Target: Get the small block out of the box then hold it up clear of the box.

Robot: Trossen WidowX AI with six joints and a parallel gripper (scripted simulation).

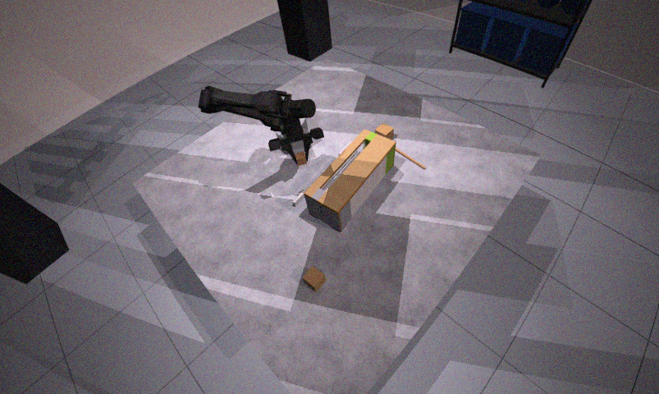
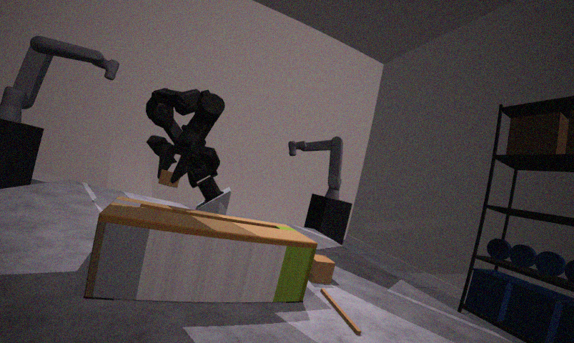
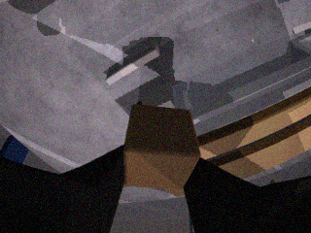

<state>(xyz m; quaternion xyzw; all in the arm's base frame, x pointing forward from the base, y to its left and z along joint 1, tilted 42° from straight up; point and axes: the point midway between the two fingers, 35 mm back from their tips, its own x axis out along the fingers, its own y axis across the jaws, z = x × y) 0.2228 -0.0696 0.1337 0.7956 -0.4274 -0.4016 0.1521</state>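
My gripper (image 1: 300,157) (image 2: 168,177) is shut on a small brown block (image 1: 300,158) (image 2: 166,178) (image 3: 157,167). It holds the block in the air, to the left of the box in the top view and above and behind it in the exterior view. In the wrist view the block sits between the two dark fingers. The box (image 1: 359,181) (image 2: 209,268) stands upright with an orange-brown slotted top (image 3: 269,141) and a green strip at one end. The inside of the box is mostly hidden.
Another brown block (image 1: 314,278) lies in front of the box. A brown block (image 1: 384,130) (image 2: 323,269) stands by the green end, near a thin wooden stick (image 1: 410,158) (image 2: 339,311). A pale bar (image 1: 298,198) (image 3: 132,66) lies at the box's left side.
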